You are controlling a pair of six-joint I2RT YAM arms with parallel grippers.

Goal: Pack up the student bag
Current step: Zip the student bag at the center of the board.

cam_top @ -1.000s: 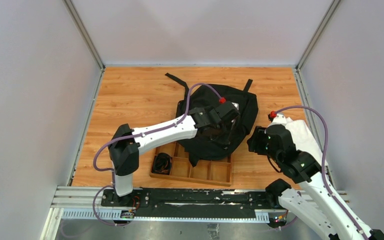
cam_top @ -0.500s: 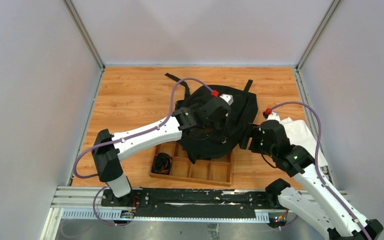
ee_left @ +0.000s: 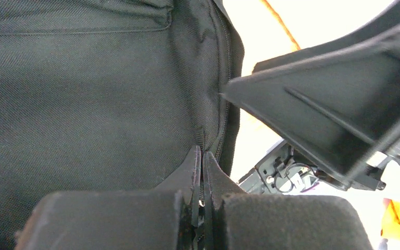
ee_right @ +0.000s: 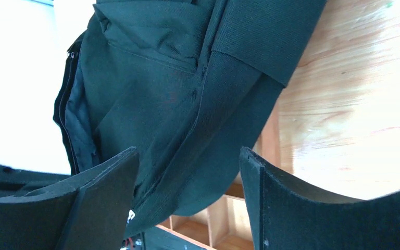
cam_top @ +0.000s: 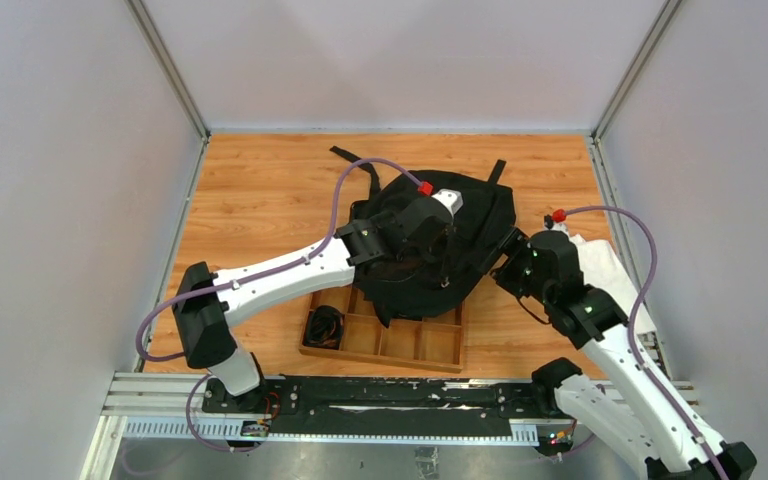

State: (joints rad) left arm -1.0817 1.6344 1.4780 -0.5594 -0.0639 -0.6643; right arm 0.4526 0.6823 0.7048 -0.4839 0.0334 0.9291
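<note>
Your left fingers (ee_left: 185, 174) pinch the floppy black woven bag (cam_top: 482, 228) by its zipper; your right fingers (ee_right: 104, 182) stand spread alongside.

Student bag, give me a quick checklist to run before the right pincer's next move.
1. Grip: left pincer shut on the student bag at its zipper edge: ok.
2. Jaws: right pincer open: ok.
3. Aim: right pincer facing the bag's side fabric: ok.
4. Bag mouth open enough for packing: cannot tell.
5. Bag off the wooden tray: not ok, it drapes over the far compartments.
</note>
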